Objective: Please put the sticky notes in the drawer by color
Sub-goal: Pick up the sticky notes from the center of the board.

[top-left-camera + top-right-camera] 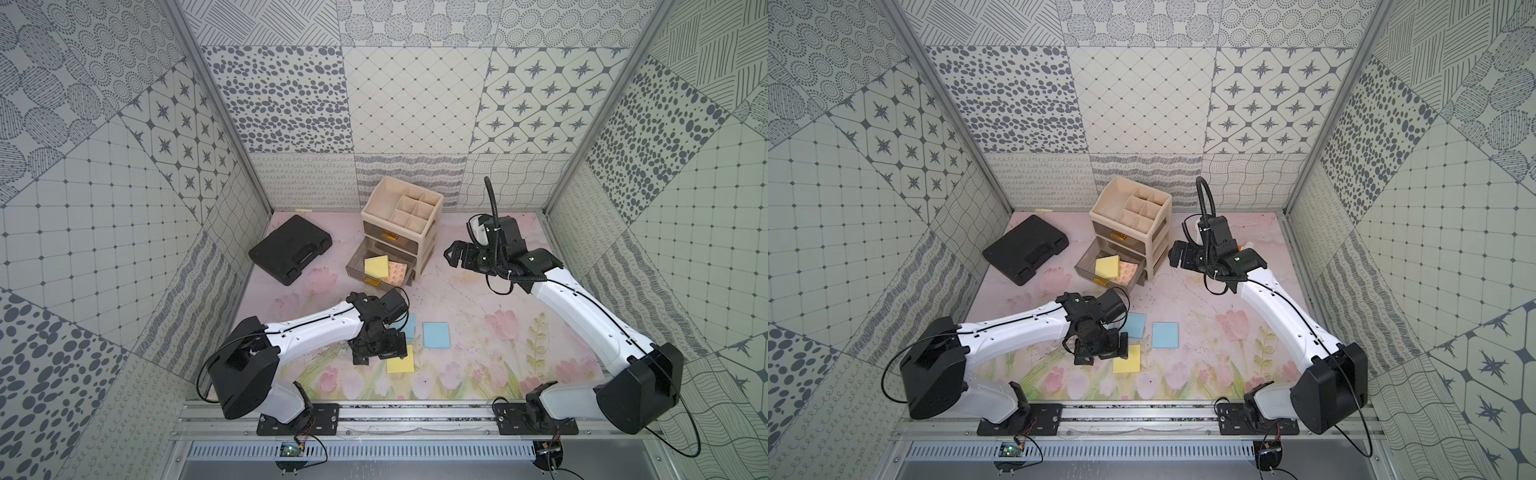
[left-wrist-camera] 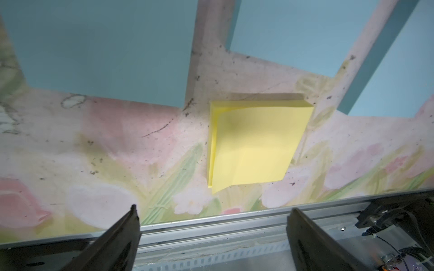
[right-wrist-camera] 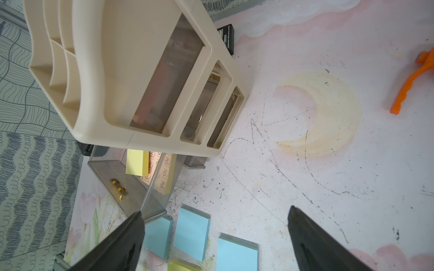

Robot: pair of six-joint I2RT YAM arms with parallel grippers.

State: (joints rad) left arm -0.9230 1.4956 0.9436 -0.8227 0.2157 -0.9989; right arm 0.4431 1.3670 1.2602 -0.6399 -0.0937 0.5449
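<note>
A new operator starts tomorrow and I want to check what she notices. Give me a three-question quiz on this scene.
1. True or false: the left gripper grips the yellow pad on the mat.
2. The plain pad in the open drawer is: A blue, B yellow, C green?
3. How many blue pads lie on the mat, in the right wrist view?
Key: 1 false, its jaws stand open and empty; 2 B; 3 three.

- Left arm (image 1: pixel 316 328), lower left of the frame: glossy white shell, screw holes, thin black cable along it.
- Right arm (image 1: pixel 582 316): same white shell; ribbed black hose (image 1: pixel 493 199) at its wrist.
- Rounded black joint housings (image 1: pixel 245 374) at both shoulders.
- Left gripper (image 2: pixel 213 208): two matte black wedge-shaped fingers (image 2: pixel 112 244).
</note>
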